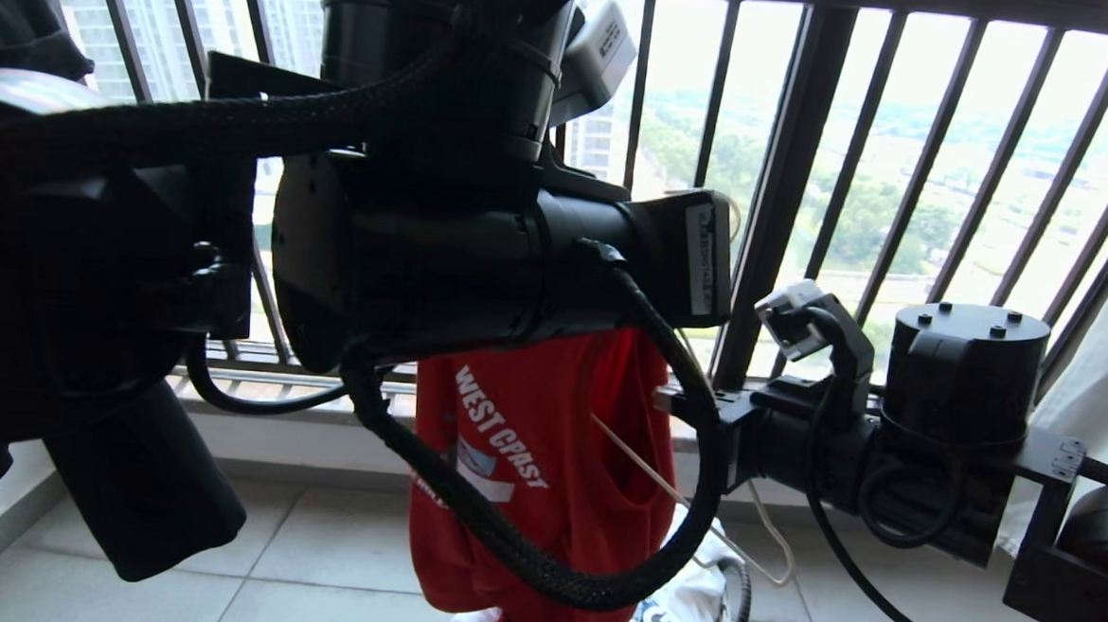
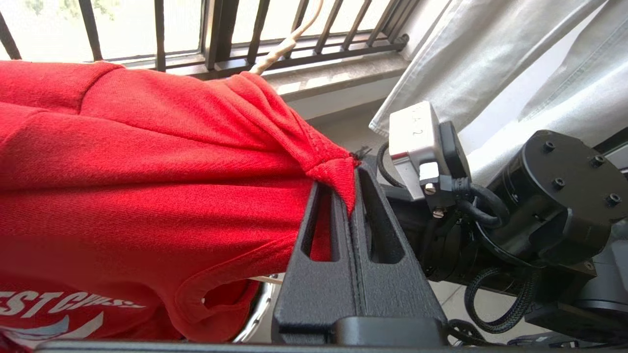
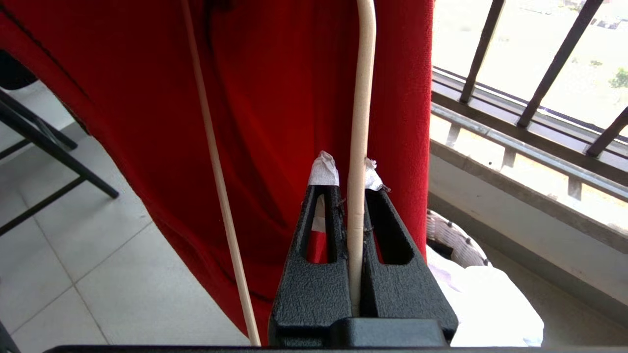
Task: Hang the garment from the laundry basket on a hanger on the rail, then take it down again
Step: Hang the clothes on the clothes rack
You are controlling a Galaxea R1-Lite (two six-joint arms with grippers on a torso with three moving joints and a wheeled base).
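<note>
The red "WEST COAST" garment (image 1: 526, 480) hangs in the air under my left arm, in front of the window bars. My left gripper (image 2: 346, 177) is shut on a pinched fold of the garment (image 2: 147, 162) near its upper edge. My right gripper (image 3: 347, 172) comes in from the right and is shut on one thin white wire of the hanger (image 3: 361, 98). A second wire of the hanger runs beside it, against the red cloth (image 3: 274, 122). The laundry basket (image 3: 452, 240) stands on the floor below the garment. The rail is out of view.
Dark window bars (image 1: 788, 191) stand close behind the garment. A white printed T-shirt (image 1: 685, 612) lies in the basket. Pale cloth (image 2: 490, 63) hangs at the right. Black stand legs (image 3: 49, 147) cross the tiled floor (image 1: 333, 546).
</note>
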